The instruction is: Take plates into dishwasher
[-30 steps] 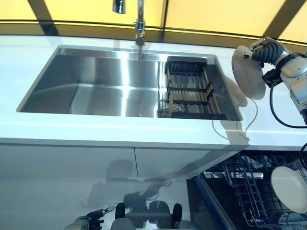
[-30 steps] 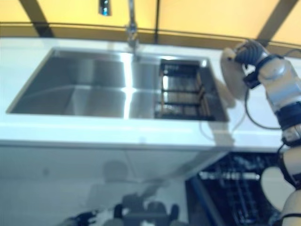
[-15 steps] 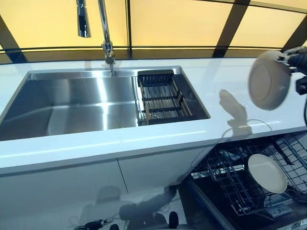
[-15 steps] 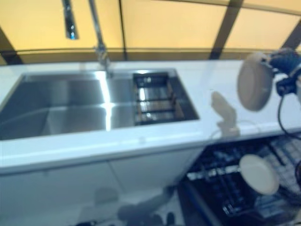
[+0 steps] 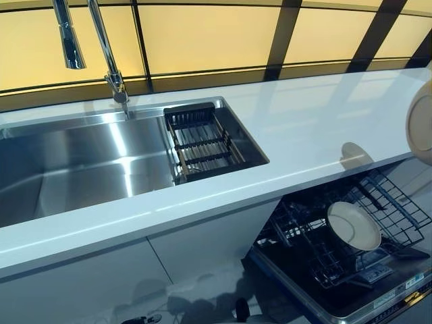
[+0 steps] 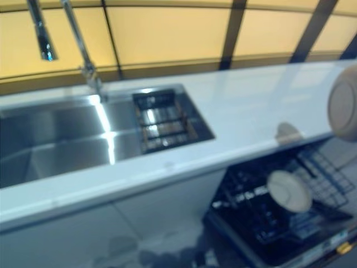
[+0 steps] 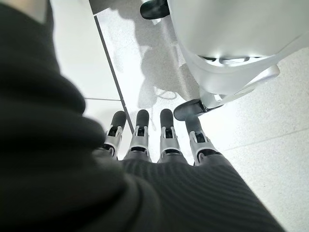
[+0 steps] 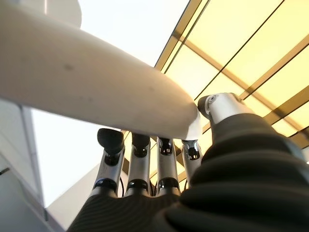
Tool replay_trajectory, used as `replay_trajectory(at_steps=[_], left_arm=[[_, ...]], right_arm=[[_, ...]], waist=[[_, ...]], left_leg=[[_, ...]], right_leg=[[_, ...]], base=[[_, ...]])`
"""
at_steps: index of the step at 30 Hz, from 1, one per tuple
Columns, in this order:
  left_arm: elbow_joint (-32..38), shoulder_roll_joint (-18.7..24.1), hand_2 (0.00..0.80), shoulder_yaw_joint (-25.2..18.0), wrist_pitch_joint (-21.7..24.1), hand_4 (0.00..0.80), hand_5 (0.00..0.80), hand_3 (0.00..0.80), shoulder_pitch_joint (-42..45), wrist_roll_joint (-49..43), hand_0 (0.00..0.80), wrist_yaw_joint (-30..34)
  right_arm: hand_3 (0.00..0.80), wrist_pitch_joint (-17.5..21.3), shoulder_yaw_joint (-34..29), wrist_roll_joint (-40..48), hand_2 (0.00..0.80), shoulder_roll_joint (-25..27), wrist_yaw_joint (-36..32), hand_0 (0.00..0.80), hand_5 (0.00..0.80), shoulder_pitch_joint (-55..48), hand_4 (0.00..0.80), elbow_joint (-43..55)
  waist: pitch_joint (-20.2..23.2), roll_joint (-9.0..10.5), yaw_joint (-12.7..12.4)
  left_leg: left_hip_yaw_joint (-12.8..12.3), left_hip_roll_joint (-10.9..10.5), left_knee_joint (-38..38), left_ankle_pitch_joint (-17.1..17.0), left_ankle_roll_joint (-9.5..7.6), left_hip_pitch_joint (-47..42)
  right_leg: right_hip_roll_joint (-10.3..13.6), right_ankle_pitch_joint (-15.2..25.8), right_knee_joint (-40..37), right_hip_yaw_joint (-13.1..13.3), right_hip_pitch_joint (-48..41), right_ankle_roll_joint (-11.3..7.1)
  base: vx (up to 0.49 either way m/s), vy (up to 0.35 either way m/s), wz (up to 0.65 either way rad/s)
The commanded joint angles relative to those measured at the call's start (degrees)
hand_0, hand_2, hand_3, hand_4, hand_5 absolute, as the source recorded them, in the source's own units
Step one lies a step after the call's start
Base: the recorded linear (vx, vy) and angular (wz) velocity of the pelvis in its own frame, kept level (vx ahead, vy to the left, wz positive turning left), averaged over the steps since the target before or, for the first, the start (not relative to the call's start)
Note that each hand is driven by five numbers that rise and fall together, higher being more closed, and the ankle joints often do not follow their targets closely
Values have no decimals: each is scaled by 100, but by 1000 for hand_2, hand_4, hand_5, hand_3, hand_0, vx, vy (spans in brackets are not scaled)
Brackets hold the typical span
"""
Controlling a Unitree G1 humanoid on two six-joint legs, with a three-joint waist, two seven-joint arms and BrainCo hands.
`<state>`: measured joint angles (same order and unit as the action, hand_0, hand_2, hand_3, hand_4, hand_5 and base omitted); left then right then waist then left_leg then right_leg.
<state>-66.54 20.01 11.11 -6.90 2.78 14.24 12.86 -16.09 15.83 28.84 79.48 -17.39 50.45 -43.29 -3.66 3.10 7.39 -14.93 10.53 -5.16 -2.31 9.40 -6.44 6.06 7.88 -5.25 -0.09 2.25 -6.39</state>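
Observation:
A cream plate (image 5: 424, 128) hangs on edge at the far right, above the counter's end and the open dishwasher. In the right wrist view my right hand (image 8: 140, 169) is shut on this plate (image 8: 96, 96), its rim pinched between the fingers and the thumb (image 8: 217, 108). The hand itself lies outside both eye views. Another cream plate (image 5: 354, 226) stands in the dishwasher's pulled-out wire rack (image 5: 398, 202), also seen as the plate (image 6: 288, 191) in the right eye view. My left hand (image 7: 166, 140) hangs low over the floor, fingers straight and holding nothing.
The white counter (image 5: 297, 128) runs across the view with a steel sink (image 5: 81, 162) at the left. A dark dish drainer (image 5: 199, 140) sits in the sink's right end, with a tall faucet (image 5: 101, 47) behind. White cabinet fronts (image 5: 202, 250) stand left of the dishwasher.
The camera has swung to the right, so the sink has slid left in view. The held plate has travelled right, away from the sink, to above the dishwasher rack.

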Motion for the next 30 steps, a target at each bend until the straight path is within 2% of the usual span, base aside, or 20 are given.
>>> replay_trajectory(at_steps=[1, 17, 30], left_arm=[[-301, 261, 0, 157, 106, 0, 0, 0, -207, -263, 0, 11], [-280, 339, 0, 75, 216, 0, 0, 0, -240, -426, 0, 53], [-264, 332, 0, -29, 253, 0, 0, 0, -331, -438, 0, 107]], right_arm=[[800, 265, -417, 129, 800, 188, -122, 800, 800, 113, 800, 82], [800, 287, -1347, -90, 800, 44, -796, 800, 800, -1292, 800, 293], [800, 294, -1875, -334, 800, -535, -1084, 800, 800, -2314, 800, 807]], waist=[[-78, 385, 102], [-151, 271, 341], [-300, 155, 441]], left_leg=[[59, 29, 16, 304, -221, -409], [-98, 58, 16, 337, -215, -477], [-117, 42, 16, 365, -233, -475]], right_leg=[[243, -178, 25, -63, -313, -419], [260, -60, 25, 50, -130, -432], [308, 13, 25, 113, 5, -444]], base=[[-16, -29, -3], [-7, -8, -4], [-7, -2, -2]])
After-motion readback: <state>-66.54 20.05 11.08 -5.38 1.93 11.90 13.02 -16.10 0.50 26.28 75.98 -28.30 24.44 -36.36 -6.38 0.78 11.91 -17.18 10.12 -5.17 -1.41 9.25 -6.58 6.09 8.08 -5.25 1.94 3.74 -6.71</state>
